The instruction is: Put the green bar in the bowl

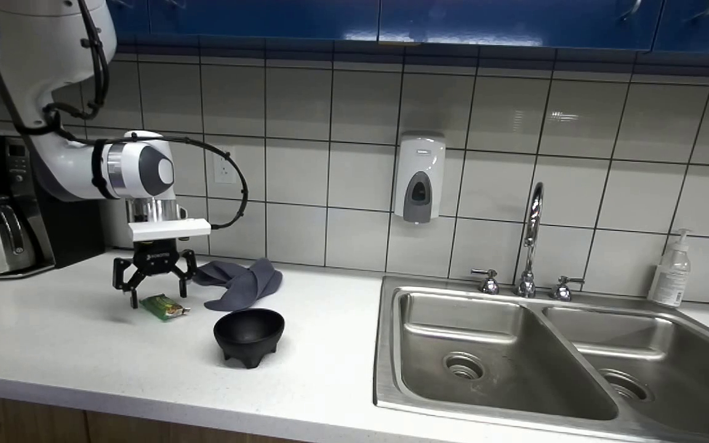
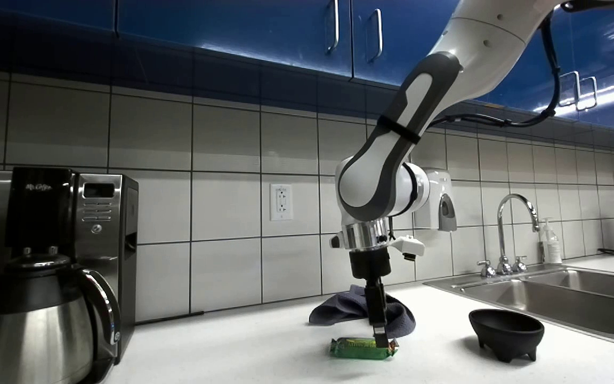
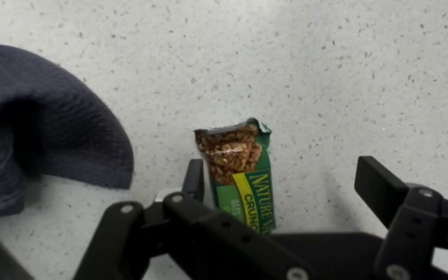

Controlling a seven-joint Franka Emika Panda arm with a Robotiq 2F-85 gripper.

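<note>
The green bar (image 1: 164, 307) is a wrapped snack bar lying flat on the white counter. It also shows in an exterior view (image 2: 357, 348) and in the wrist view (image 3: 241, 182), where its lower end is hidden behind my gripper's linkage. My gripper (image 3: 280, 175) is open, with its fingers on either side of the bar. The left finger in the wrist view is close beside the bar; the right one is well apart. Both exterior views show the gripper (image 1: 159, 299) (image 2: 380, 341) low over the bar. The black footed bowl (image 1: 248, 337) (image 2: 507, 335) stands upright, out of the wrist view.
A dark grey cloth (image 1: 240, 286) (image 2: 357, 309) (image 3: 72, 128) lies crumpled behind the bar near the tiled wall. A coffee maker (image 2: 99, 229) stands at the left. A steel double sink (image 1: 385, 357) is set in the counter at the right.
</note>
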